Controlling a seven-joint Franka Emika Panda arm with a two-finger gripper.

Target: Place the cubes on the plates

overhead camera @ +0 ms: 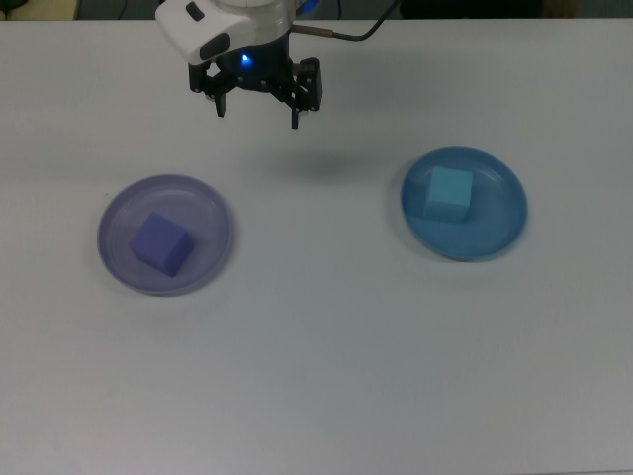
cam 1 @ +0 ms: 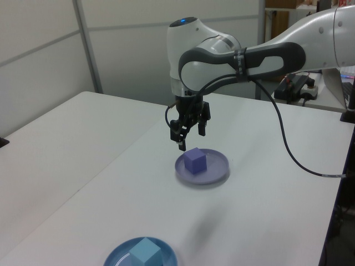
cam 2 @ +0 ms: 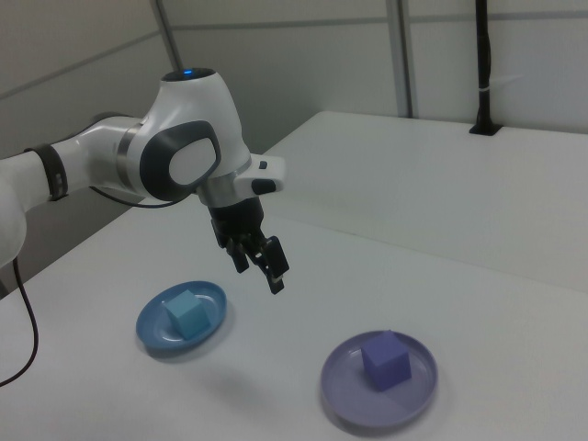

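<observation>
Purple cube [overhead camera: 161, 242] is sitting inside the lavender plate [overhead camera: 203, 203], left-centre of the top view; it's resting on the plate floor, a bit toward the plate's lower left, w/ rim showing all round. In the left view the same cube [cam 1: 194, 161] is at frame centre on its plate [cam 1: 219, 166]; in the right view it's lower right, cube [cam 2: 385, 360] on plate [cam 2: 344, 397].

Cyan cube [overhead camera: 448, 193] is lying in the blue plate [overhead camera: 499, 213], right-centre of the top view, sitting toward the plate's upper left. Left view is showing it at the bottom edge, cube [cam 1: 143, 251] on plate [cam 1: 116, 255]; right view has it left of centre, cube [cam 2: 186, 312] on plate [cam 2: 213, 303]. The two plates are standing well apart, bare worktop [overhead camera: 326, 327] betw. them.

Claw [overhead camera: 256, 109] is hanging at the top of the top view, above the worktop, betw. the plates sideways but nearer the lavender one. Its fingers are spread apart w/ a clear gap and are gripping nothing. In the left view the claw [cam 1: 189, 136] is hovering just above and left of the purple cube, not touching it. In the right view the claw [cam 2: 260, 266] is tilting down toward the frame's lower right, above the gap betw. plates. White arm [cam 1: 266, 55] is reaching in from the upper right of the left view, a black cable [cam 1: 288, 147] drooping off it.
</observation>
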